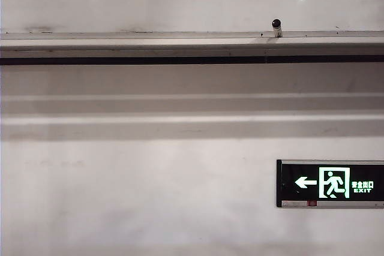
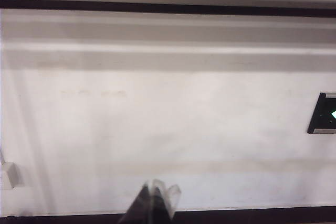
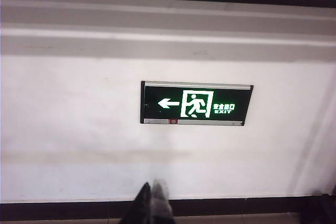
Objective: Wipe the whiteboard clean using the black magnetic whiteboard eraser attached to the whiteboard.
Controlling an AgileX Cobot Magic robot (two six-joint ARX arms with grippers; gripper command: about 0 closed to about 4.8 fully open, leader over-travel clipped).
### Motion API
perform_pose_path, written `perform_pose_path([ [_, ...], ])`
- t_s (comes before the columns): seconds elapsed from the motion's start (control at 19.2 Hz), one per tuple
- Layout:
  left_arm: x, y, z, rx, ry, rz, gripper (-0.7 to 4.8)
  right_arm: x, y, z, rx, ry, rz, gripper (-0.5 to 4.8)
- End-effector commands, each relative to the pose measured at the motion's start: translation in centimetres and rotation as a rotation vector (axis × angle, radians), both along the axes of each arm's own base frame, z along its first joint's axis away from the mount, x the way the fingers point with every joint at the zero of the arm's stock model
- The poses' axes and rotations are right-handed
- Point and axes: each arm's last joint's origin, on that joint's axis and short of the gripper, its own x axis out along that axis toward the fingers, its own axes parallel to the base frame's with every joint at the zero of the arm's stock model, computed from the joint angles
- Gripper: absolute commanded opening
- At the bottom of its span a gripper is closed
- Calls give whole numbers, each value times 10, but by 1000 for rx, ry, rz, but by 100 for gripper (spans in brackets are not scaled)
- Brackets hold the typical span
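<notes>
The whiteboard (image 1: 192,1) is the glossy white panel across the top of the exterior view. It reflects two round light spots, shows faint grey smears, and has a pale rail (image 1: 150,35) along its lower edge. The black eraser is out of view. Neither arm appears in the exterior view. In the left wrist view my left gripper (image 2: 157,195) points at the matte wall, fingers pressed together with nothing between them. My right gripper (image 3: 153,192) is likewise shut and empty, pointing at the wall below the exit sign.
A small black-capped peg (image 1: 276,26) stands on the rail. A lit green exit sign (image 1: 330,183) (image 3: 195,103) (image 2: 323,113) hangs on the matte wall (image 1: 150,196) under a stepped ledge (image 1: 192,97). Black skirting (image 3: 273,206) runs along the wall's base. A white box (image 2: 6,176) sits near the skirting.
</notes>
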Motion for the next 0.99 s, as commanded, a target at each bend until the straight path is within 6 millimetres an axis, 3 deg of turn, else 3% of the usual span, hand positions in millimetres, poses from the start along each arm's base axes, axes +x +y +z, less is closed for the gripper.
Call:
perform_pose_path([
  [0.05,0,0,1,-4,-7,0,-5,0,0,3,1,-21,-1,-6],
  [0.26,0,0,1,-5,-11,0,-5,0,0,3,1,-25,0,-6],
  [0.47,-6,2,28,-164,-83,14,-5,-8,0,36,2,-112,3,-6],
  [0.78,-28,4,124,-199,-167,2,-5,-23,-2,128,14,-225,-79,-6],
  [0.99,-17,-1,195,-184,-143,-108,-5,-6,-2,200,15,-247,-78,-6],
])
